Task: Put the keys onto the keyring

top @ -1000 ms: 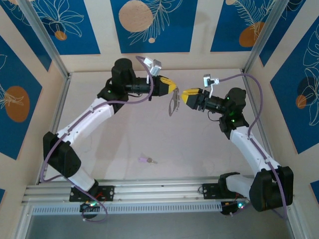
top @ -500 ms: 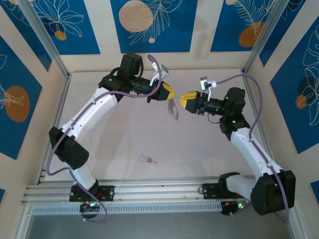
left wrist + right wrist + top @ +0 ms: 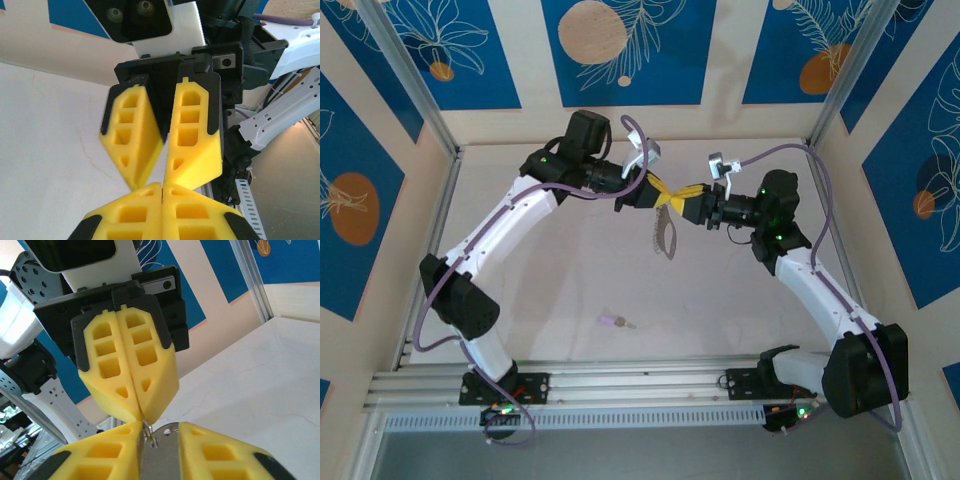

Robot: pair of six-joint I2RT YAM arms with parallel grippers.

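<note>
light is even, soft and fairly bright, falling from above, with no hard glare. in the top external view the table reads pale, with faint diffuse shadows beside the left arm. that view is sharp, though the frame rails lean outward toward the corners. the keyring is too thin to resolve well there. in the left wrist view the table washes out near white, and the right gripper has 1 finger smeared along its edge. in the right wrist view its own near fingers and the grey metal between them are out of focus.
</note>
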